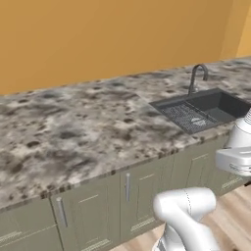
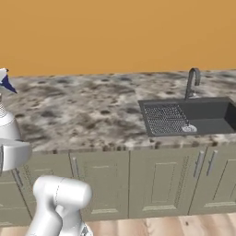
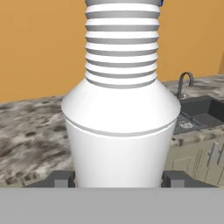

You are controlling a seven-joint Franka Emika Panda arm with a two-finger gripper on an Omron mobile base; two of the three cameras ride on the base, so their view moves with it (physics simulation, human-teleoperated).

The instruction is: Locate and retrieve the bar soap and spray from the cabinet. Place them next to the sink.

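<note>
Plain orange wall (image 1: 108,34) fills the top of both base views. Below it, the long speckled grey-brown stone table (image 1: 73,127) runs across the frame, over a row of grey-green panelled base cabinets with short grey handles (image 2: 152,184); light wood floor (image 1: 235,206) shows at lower right of the left base view.

White robot arm (image 1: 186,211) rises from lower right of the left base view and lower left of the right base view.

Dark grey rectangular sink with ribbed drainboard (image 2: 216,115) is set into the table, at right centre in both base views and at right edge in the hand view. Its dark curved gooseneck faucet (image 2: 192,80) stands at the back rim.

Small white spray bottle with ribbed neck and blue-grey trigger head (image 3: 121,109) sits upright dead centre in the hand view, up in the air, well apart from the sink. In the right base view its ribbed neck and blue nozzle tip peek in at the left edge, above the arm.

Claw (image 3: 118,178): dark fingertips (image 3: 59,178) sit tight against both sides of the bottle's base, so it's clamped on the bottle.
</note>
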